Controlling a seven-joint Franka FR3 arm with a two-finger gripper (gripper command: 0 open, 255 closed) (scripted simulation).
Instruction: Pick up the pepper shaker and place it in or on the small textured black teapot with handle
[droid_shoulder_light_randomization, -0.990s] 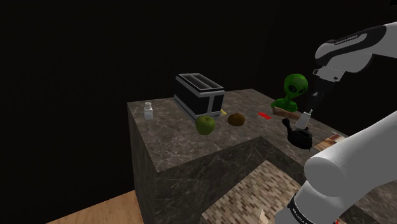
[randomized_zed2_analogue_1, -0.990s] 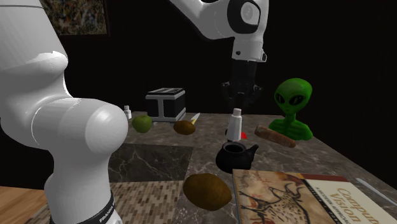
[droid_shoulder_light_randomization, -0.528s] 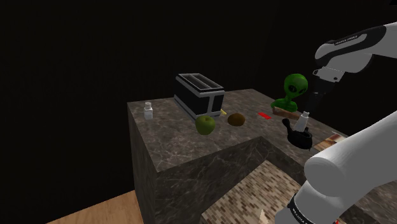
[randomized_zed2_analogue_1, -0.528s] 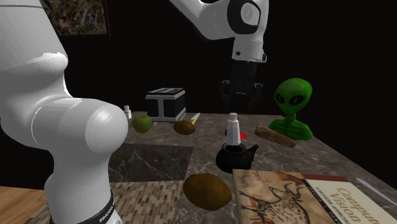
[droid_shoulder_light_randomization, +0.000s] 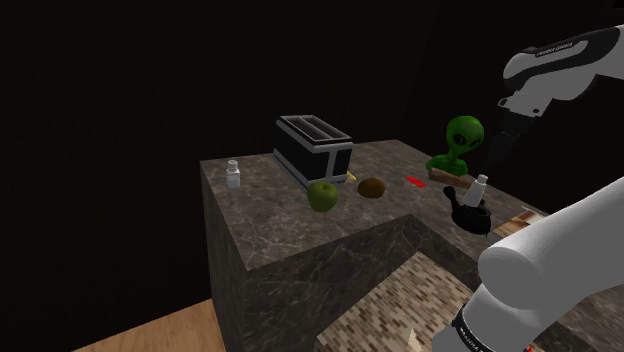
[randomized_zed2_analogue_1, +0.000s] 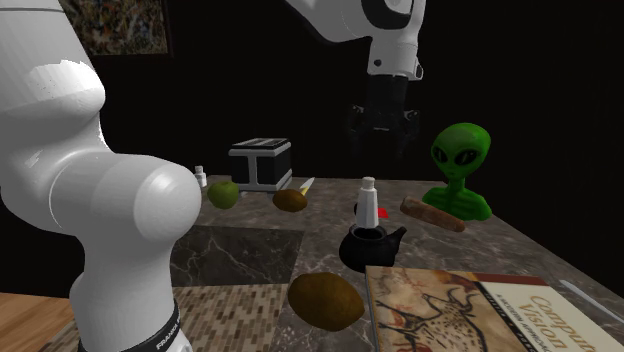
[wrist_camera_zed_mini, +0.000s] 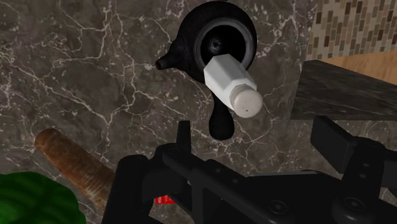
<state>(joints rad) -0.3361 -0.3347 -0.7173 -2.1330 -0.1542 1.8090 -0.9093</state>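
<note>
Your end effector hangs open and empty, well above the white pepper shaker, which stands in the black teapot's mouth on the tabletop.

open air above the white faceted shaker set in the small black teapot. at the second exterior view's right a green alien bust and brown speckled roll stand near; a picture-covered book lies just in front.

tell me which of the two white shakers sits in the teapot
The shaker below the gripper, tilted in the black teapot; the other shaker stands by the toaster.
</note>
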